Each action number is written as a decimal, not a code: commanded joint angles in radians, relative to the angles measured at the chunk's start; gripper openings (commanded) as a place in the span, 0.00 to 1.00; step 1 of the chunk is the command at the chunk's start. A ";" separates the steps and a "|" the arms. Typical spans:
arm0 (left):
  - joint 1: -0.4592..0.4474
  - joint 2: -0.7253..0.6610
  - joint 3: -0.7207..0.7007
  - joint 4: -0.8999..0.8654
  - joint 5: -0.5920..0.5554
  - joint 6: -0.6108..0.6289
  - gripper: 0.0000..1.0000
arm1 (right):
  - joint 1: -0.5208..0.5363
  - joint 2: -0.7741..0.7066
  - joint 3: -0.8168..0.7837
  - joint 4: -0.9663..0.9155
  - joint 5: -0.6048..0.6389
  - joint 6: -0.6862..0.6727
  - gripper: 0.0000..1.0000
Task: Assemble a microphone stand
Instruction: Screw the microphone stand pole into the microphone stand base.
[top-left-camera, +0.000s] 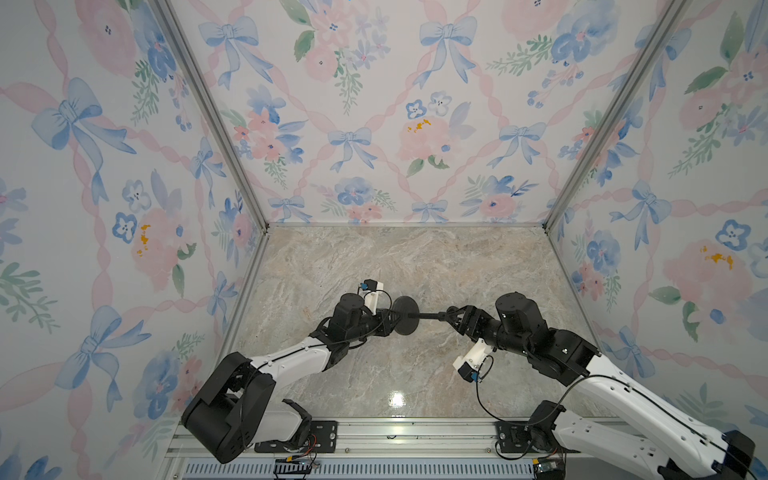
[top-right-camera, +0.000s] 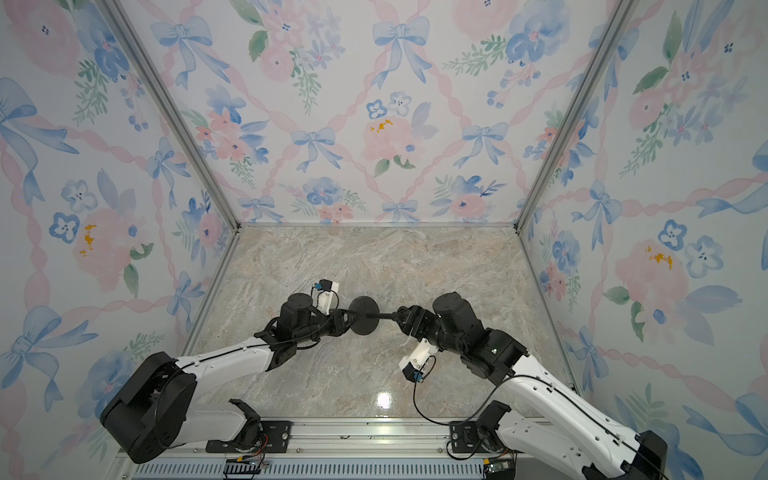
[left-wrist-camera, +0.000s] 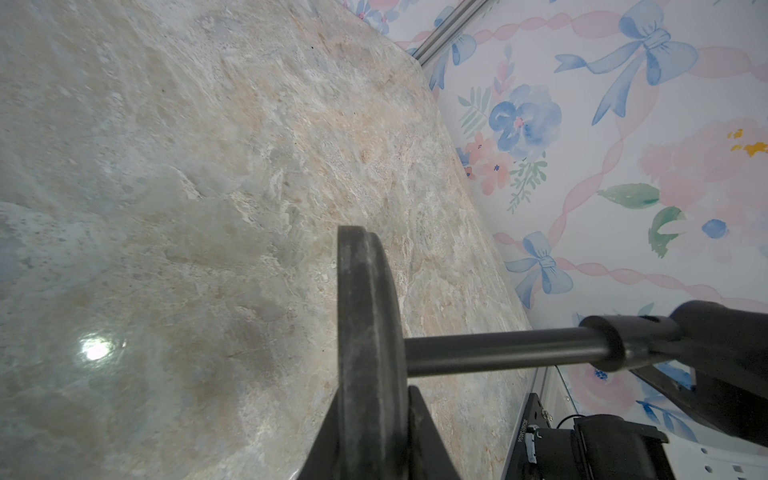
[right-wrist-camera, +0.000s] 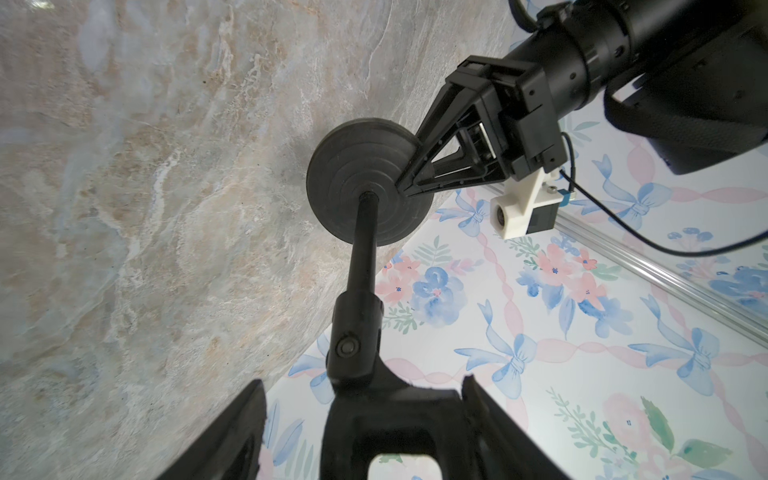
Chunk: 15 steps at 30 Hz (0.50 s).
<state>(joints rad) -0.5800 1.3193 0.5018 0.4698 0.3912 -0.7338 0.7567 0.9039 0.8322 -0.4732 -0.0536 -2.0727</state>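
- Two parts joined: rod (right-wrist-camera: 365, 257) in base (right-wrist-camera: 336, 183), lying level above the table (top-left-camera: 374, 257).
- My left pincer (right-wrist-camera: 401, 187) pinches the base's rim.
- My right pincer (right-wrist-camera: 362, 384) is spread around the rod's head.

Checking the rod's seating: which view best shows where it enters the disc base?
Right wrist view: it faces the disc base flat-on, the rod meeting its centre. Left wrist view shows the disc base edge-on; both top views show it small.

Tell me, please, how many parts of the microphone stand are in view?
2: the disc base, pinched edgewise in the left tool, and the rod meeting its centre.
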 joint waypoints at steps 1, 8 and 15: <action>-0.007 0.002 0.043 0.073 0.036 0.013 0.00 | 0.007 0.025 0.000 0.036 0.016 -0.110 0.74; -0.008 0.002 0.041 0.072 0.032 0.016 0.00 | 0.007 0.035 0.013 0.016 0.015 -0.078 0.45; -0.009 -0.011 0.037 0.072 0.021 0.020 0.00 | 0.018 -0.001 0.001 0.042 -0.089 0.313 0.40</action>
<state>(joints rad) -0.5827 1.3258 0.5034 0.4561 0.3927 -0.7254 0.7631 0.9291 0.8330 -0.4503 -0.0708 -1.9743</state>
